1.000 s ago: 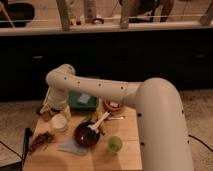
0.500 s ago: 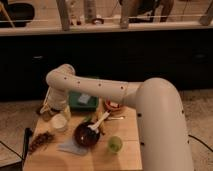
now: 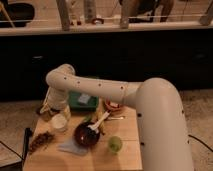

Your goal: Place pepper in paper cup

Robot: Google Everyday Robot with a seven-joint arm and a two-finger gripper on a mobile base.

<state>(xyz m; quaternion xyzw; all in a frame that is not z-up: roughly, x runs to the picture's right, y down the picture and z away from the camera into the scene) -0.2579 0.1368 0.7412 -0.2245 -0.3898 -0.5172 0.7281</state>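
At the far-left corner of the bench (image 3: 125,150), nothing has shifted in the last second: the arm (image 3: 100,87) sits in the same pose, the hand (image 3: 51,107) hangs in the same spot, and every object lies where it did. Read that as a pause or a very slow move, not progress. My judgement is that the drop into the cup has not been made.

Task items: you can see the paper cup (image 3: 59,123) standing upright on the left side of the bench, mouth up, just below and in front of the hand. The pepper I cannot pick out for sure; a small green shape shows on the wood just behind the dark bowl. It may be the pepper, but you should not assume so.

Hand state: cannot tell. The wrist end is a pale blur against the cup and the bench edge.

Arm pose: the big white shoulder housing fills the right foreground; the forearm runs from it up and left across the bench, bends at a rounded elbow, then drops steeply so the hand points down near the cup's far rim.

Neighbours: a dark bowl (image 3: 86,134) with a white spoon (image 3: 98,123) sits right of the cup, a light green cup (image 3: 115,144) further right, a brown dried clump (image 3: 41,141) near the left edge, and a green tray (image 3: 83,100) behind.
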